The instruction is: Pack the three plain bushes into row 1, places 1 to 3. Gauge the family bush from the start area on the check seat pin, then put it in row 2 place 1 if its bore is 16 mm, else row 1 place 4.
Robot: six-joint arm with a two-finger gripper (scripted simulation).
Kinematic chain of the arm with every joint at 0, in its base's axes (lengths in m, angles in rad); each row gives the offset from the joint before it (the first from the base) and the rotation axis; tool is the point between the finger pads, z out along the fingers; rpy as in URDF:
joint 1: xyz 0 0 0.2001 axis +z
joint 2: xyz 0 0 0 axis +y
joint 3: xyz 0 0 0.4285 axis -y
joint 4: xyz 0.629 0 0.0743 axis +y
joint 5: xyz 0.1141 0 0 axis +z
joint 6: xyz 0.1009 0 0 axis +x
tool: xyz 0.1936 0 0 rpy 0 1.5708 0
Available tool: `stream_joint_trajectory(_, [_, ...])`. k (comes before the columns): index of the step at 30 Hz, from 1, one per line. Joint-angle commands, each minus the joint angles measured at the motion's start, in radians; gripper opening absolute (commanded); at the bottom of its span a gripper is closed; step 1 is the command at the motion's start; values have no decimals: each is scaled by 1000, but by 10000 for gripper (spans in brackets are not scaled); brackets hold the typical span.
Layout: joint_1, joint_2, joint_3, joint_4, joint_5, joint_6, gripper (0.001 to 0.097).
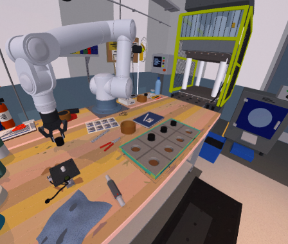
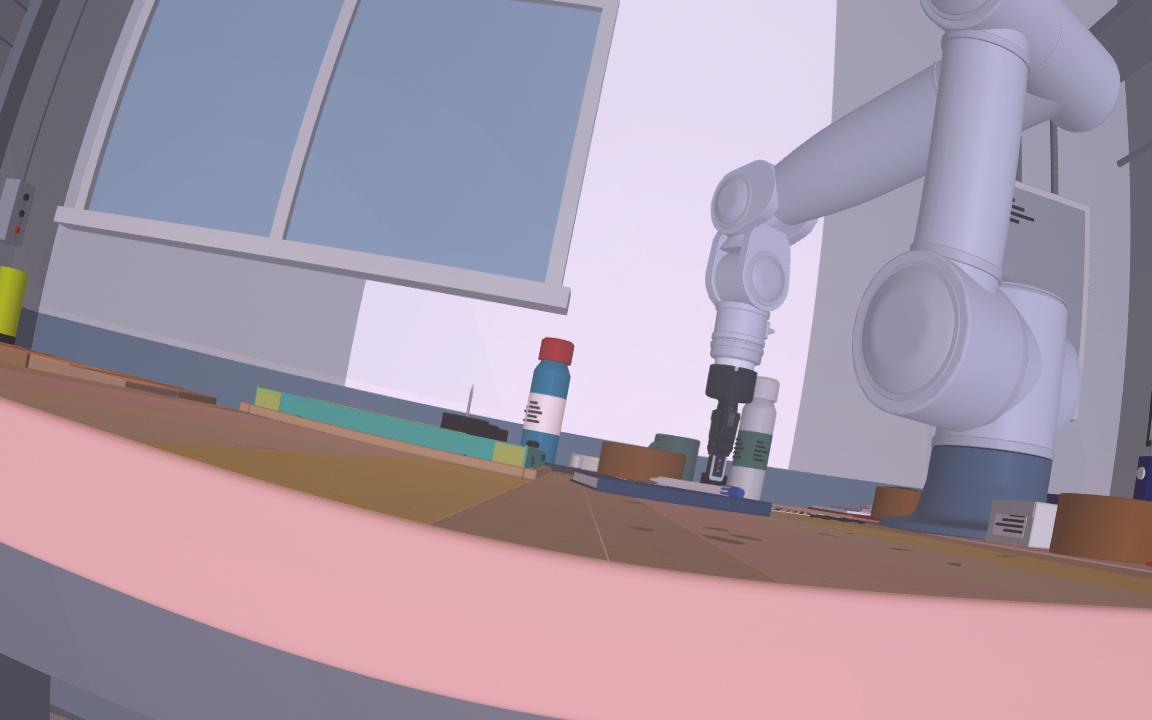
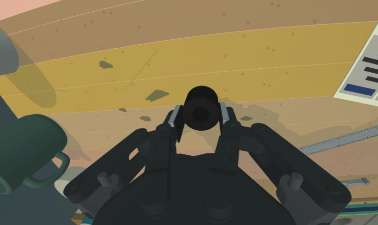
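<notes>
Three black plain bushes [image 1: 163, 129] sit in the far row of the grey tray [image 1: 160, 146], which lies on the bench's right side with a teal rim. Far to the left, a fourth black bush [image 1: 59, 141] stands on the bench top, and my gripper [image 1: 58, 138] is closed around it from above. The wrist camera shows this bush [image 3: 200, 112] end-on, with its round bore facing the lens between the fingers [image 3: 200, 116]. The black check seat plate [image 1: 64, 171] with its short pale pin [image 1: 63, 168] lies nearer the bench's front edge, below the gripper.
The green-framed press [image 1: 211, 53] stands behind the bench's far right corner. A green mug [image 3: 22, 151] and a white bottle [image 2: 754, 436] stand left of the gripper. A steel ruler [image 3: 344, 138], red pliers [image 1: 109, 144], tape roll [image 1: 128, 127] and blue cloth [image 1: 73, 218] lie about.
</notes>
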Motion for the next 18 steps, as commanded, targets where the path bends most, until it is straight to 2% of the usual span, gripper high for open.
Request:
stream_joint_trajectory(1, [0,0,1,0,0,0,80])
stream_joint_trajectory(4, [0,0,1,1,0,0,95])
stream_joint_trajectory(18, [0,-1,2,2,0,0,375])
